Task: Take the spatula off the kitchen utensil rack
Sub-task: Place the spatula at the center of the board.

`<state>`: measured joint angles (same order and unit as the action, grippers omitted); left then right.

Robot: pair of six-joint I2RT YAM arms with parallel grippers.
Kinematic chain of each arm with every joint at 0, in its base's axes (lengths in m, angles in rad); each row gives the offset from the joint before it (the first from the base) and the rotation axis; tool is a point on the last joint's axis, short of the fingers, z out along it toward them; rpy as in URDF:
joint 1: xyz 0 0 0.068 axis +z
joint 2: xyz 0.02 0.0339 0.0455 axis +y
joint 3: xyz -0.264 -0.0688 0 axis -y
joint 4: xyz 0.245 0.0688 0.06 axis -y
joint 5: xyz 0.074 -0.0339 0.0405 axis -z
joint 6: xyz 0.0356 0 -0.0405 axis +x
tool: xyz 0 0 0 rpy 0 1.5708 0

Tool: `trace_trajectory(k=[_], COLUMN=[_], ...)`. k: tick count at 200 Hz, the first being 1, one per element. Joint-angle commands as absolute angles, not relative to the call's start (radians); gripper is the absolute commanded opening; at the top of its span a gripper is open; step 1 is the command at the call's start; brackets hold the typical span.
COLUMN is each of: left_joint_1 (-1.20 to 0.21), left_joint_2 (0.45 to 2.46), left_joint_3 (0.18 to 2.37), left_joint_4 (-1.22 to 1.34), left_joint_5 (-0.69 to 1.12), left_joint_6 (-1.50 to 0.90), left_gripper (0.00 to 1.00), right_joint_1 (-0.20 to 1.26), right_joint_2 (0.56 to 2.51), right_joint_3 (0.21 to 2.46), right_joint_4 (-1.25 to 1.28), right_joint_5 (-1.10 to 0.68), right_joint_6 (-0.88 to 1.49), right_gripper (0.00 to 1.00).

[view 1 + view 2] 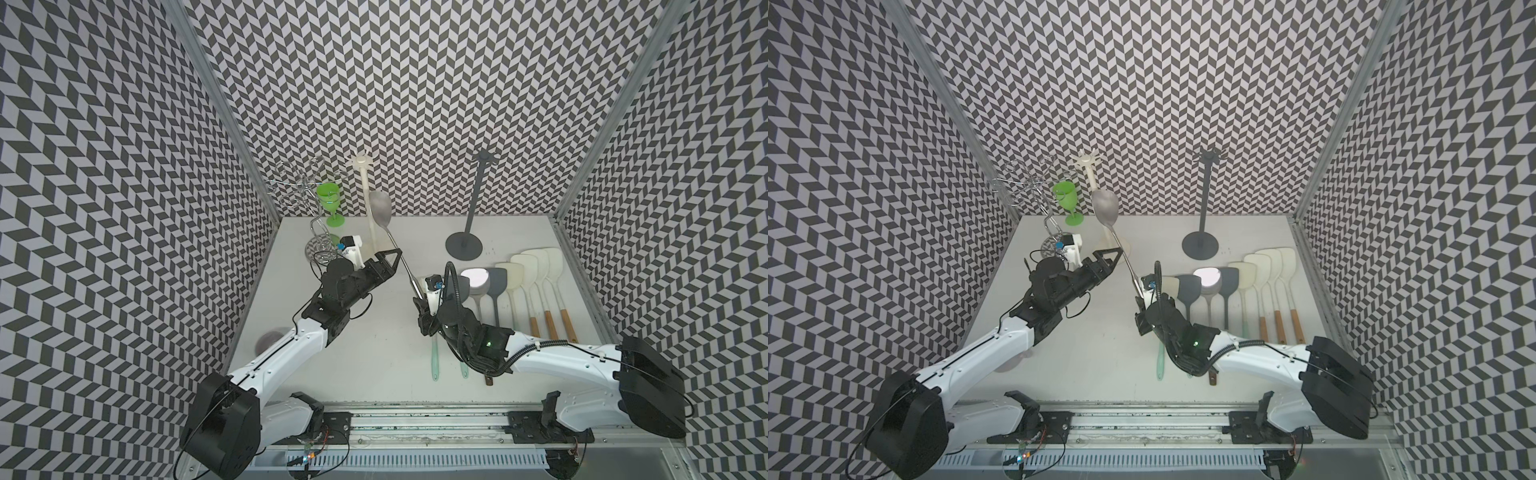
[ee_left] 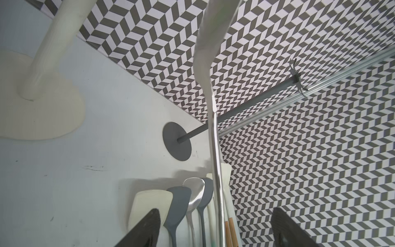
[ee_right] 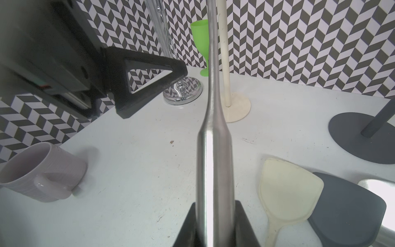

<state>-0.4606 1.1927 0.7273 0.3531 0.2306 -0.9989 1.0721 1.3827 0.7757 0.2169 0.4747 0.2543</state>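
The spatula point(image 1: 380, 208) is all metal and hangs tilted in the air, blade up beside the pole of the cream kitchen utensil rack point(image 1: 365, 195), touching no hook. My right gripper point(image 1: 419, 299) is shut on its thick handle point(image 3: 214, 160), both fingers pressed against it. My left gripper point(image 1: 399, 255) is open at the thin shaft point(image 2: 214, 149). The shaft runs between the two fingers point(image 2: 149, 224), clear of both. The rack's star-shaped top point(image 1: 1086, 160) carries nothing.
A grey rack point(image 1: 473, 199) stands at the back right and a chrome wire stand point(image 1: 299, 183) with a green goblet point(image 1: 330, 201) at the back left. Several spatulas point(image 1: 532, 270) lie in a row on the right. A pale mug point(image 3: 42, 171) lies on the left.
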Motion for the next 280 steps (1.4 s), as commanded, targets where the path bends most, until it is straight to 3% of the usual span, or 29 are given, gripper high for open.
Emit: trace_trajectory(k=[1, 53, 82, 129, 142, 153, 193, 217, 228, 248, 280], left_joint_1=[-0.469, -0.513, -0.546, -0.566, -0.567, -0.568, -0.570, -0.569, -0.568, -0.567, -0.566], left_joint_2=[1.190, 1.229, 1.243, 1.253, 1.260, 1.271, 1.290, 1.293, 1.295, 1.282, 1.253], left_joint_3=[0.742, 0.793, 0.853, 0.879, 0.880, 0.886, 0.905, 0.908, 0.908, 0.888, 0.795], left_joint_4=[0.360, 0.304, 0.188, 0.094, 0.094, 0.092, 0.111, 0.117, 0.108, 0.079, 0.112], left_joint_5=[0.223, 0.178, 0.098, 0.013, 0.009, 0.011, 0.054, 0.096, 0.126, 0.166, 0.252], left_joint_6=[-1.040, -1.054, -1.015, -0.995, -0.988, -0.976, -0.877, -0.807, -0.763, -0.702, -0.630], left_gripper=[0.81, 0.68, 0.52, 0.35, 0.22, 0.00, 0.00, 0.00, 0.00, 0.00, 0.00], right_joint_1=[1.093, 1.150, 1.185, 1.231, 1.237, 1.239, 1.240, 1.239, 1.236, 1.224, 1.131], right_joint_2=[1.393, 1.443, 1.481, 1.547, 1.554, 1.555, 1.524, 1.479, 1.445, 1.360, 1.202], right_joint_3=[0.814, 0.850, 0.881, 0.944, 0.950, 0.951, 0.924, 0.900, 0.878, 0.815, 0.706], right_joint_4=[0.328, 0.309, 0.285, 0.214, 0.207, 0.209, 0.231, 0.225, 0.221, 0.223, 0.203], right_joint_5=[0.539, 0.617, 0.695, 0.867, 0.886, 0.891, 0.843, 0.789, 0.765, 0.706, 0.523], right_joint_6=[0.243, 0.219, 0.204, 0.202, 0.203, 0.210, 0.228, 0.231, 0.233, 0.245, 0.276], right_gripper=[0.00, 0.00, 0.00, 0.00, 0.00, 0.00, 0.00, 0.44, 0.60, 0.77, 0.93])
